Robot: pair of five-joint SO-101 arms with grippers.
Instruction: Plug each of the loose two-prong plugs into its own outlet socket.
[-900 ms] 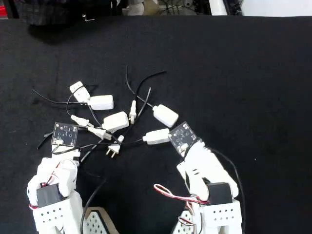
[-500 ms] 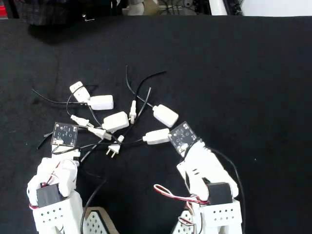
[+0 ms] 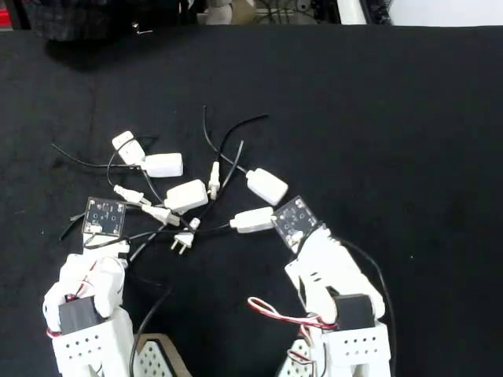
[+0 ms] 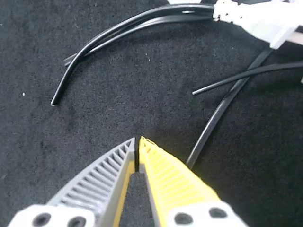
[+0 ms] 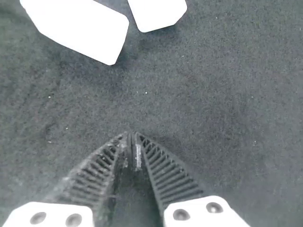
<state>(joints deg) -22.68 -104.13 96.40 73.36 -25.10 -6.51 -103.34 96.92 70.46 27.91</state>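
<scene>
Several white outlet sockets and plugs on short black cords lie tangled at the table's near middle in the high view. Socket blocks sit at the left, the centre and the right, with one more just ahead of my right arm. A loose two-prong plug lies between the arms, prongs showing. My left gripper is shut and holds nothing, low over bare cloth beside black cords; a white plug lies farther off. My right gripper is shut and holds nothing, short of two white sockets.
The table is covered in black cloth. A small white connector lies at the tangle's far left. My left arm stands at the near left edge. A light perforated piece sits at the near edge between the arms.
</scene>
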